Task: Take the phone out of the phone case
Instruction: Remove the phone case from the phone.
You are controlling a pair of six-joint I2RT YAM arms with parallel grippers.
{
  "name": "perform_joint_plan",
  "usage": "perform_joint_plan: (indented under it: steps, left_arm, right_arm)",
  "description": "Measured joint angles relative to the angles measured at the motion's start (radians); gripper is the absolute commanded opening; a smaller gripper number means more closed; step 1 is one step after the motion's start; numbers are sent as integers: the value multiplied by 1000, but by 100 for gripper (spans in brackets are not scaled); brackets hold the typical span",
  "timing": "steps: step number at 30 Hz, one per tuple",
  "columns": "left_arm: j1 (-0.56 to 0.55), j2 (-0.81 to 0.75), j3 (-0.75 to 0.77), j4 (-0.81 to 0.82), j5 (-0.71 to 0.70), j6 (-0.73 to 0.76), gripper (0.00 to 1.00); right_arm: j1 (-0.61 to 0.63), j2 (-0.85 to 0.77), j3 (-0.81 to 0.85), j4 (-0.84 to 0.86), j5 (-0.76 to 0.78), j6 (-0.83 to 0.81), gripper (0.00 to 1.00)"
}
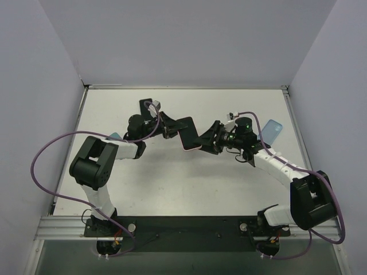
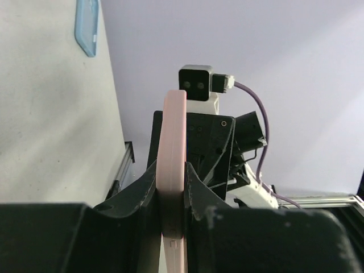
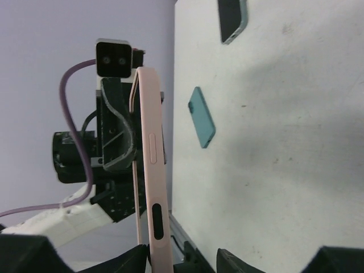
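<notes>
Extraction seemingly just starting: pink phone case (image 2: 173, 170), phone (image 1: 187, 133) apparently inside, held aloft roughly flat above the table (image 1: 172, 183), clamped in left gripper (image 2: 173, 210), right gripper (image 3: 182, 253) with jaws parted around its far end, 1 finger clear; next, likely pinching the rim and prying it off
</notes>
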Motion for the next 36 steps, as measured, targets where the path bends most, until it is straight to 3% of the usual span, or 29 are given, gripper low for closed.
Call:
perform_joint_plan:
  steps: [7, 9, 12, 14, 17, 27, 36]
  left_arm:
    - [4, 11, -22, 142, -4, -82, 0]
    - [7, 11, -24, 155, -5, -90, 0]
    - [8, 11, -24, 172, -7, -108, 0]
    - [10, 11, -25, 191, -10, -123, 0]
    - [14, 11, -36, 211, -18, -138, 0]
    - [23, 11, -50, 227, -31, -172, 0]
    - [35, 10, -53, 225, -19, -175, 0]
  right_arm:
    - [4, 32, -58, 300, -60, 210, 24]
    - [6, 50, -69, 379, -66, 265, 25]
    - [5, 64, -104, 493, -68, 347, 43]
    - [5, 64, -132, 554, -60, 399, 43]
    - [5, 54, -187, 628, -21, 448, 33]
    - [6, -94, -241, 585, 62, 423, 4]
    - [35, -97, -237, 565, 96, 388, 4]
